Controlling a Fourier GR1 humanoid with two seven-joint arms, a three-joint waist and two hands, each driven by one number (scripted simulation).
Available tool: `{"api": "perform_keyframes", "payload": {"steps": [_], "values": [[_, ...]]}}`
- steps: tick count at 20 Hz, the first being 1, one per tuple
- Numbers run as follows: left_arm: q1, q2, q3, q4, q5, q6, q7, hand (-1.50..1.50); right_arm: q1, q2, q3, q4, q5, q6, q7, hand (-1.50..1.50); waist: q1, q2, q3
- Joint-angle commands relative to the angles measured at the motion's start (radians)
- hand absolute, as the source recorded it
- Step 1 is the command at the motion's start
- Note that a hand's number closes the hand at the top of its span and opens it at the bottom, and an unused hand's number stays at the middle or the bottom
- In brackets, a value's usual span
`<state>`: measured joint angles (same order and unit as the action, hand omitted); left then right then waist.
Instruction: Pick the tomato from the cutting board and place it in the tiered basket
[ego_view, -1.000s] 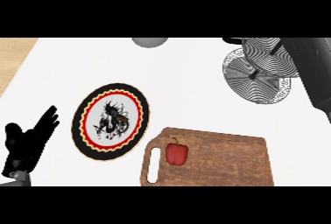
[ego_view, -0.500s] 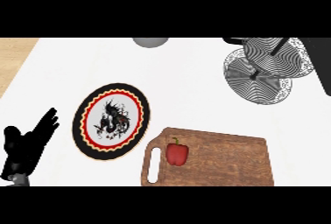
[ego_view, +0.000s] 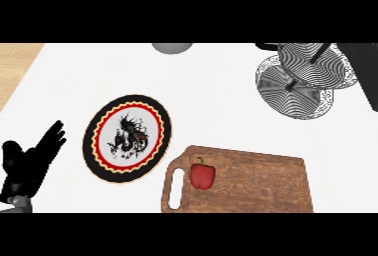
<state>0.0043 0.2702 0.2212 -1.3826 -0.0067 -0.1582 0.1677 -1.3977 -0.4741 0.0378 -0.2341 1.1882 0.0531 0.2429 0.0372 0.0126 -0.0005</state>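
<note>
tomato lies on the cutting board; tiered basket holds nothing visible; left hand fingers spread.

The counter is showing plain white. The plate is wearing a black rim, a red zigzag ring and a black dragon-like figure on white. The board is showing reddish-brown wood grain, the vegetable red skin. The basket is displaying fine black-and-white concentric wire rings. The hand is showing black.
</note>
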Motion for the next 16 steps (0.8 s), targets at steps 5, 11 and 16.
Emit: {"api": "perform_keyframes", "payload": {"steps": [5, 11, 16], "values": [[0.016, -0.009, -0.001, 0.044, -0.009, -0.01, -0.066, 0.0, 0.007, -0.052, -0.101, 0.021, -0.077, -0.032, 0.004, -1.5, 0.001, 0.001, 0.001], [-0.015, -0.025, -0.003, 0.047, -0.03, 0.035, -0.025, 0.0, -0.028, -0.076, -0.209, -0.059, -0.171, -0.185, 0.011, -1.5, -0.006, 0.0, 0.001], [0.03, 0.012, 0.034, 0.014, 0.021, -0.019, -0.014, 0.0, -0.052, -0.168, -0.301, -0.098, -0.254, -0.135, 0.107, -1.5, -0.034, -0.017, 0.0]]}}
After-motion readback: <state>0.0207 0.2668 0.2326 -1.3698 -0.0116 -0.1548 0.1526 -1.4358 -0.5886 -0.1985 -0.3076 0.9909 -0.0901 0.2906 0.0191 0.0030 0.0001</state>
